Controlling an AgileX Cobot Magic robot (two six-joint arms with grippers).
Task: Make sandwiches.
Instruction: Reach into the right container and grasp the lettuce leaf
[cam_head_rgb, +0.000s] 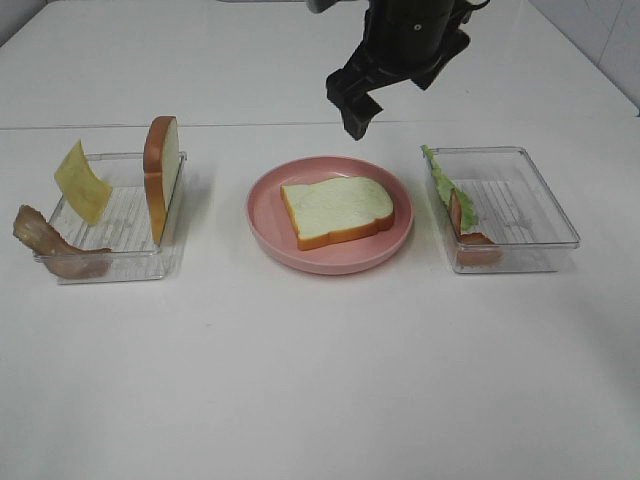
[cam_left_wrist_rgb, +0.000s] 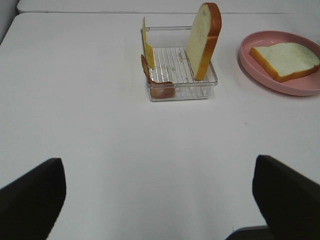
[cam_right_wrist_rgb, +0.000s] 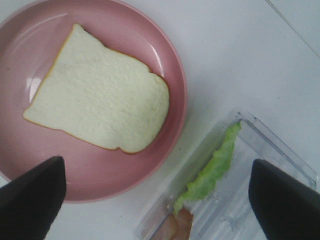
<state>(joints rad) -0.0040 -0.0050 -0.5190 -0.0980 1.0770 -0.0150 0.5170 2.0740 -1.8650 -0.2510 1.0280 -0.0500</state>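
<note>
One white bread slice (cam_head_rgb: 335, 210) (cam_right_wrist_rgb: 97, 105) lies flat on the pink plate (cam_head_rgb: 270, 235) (cam_right_wrist_rgb: 177, 75). A second slice (cam_head_rgb: 162, 175) (cam_left_wrist_rgb: 204, 40) stands on edge in the left clear tray (cam_head_rgb: 125, 262), with a yellow cheese square (cam_head_rgb: 82, 182) (cam_left_wrist_rgb: 148, 47) and a bacon strip (cam_head_rgb: 45, 240) (cam_left_wrist_rgb: 155, 82). The right tray (cam_head_rgb: 540, 205) holds green lettuce (cam_head_rgb: 440, 180) (cam_right_wrist_rgb: 215, 165) and another bacon strip (cam_head_rgb: 465, 225) (cam_right_wrist_rgb: 175, 227). My right gripper (cam_head_rgb: 352, 108) (cam_right_wrist_rgb: 157, 200) hangs open and empty above the plate's far edge. My left gripper (cam_left_wrist_rgb: 160, 205) is open and empty, well short of the left tray.
White table all round. A seam line runs across the table behind the trays. The left arm does not show in the high view. Wide bare tabletop lies in front of the plate and trays.
</note>
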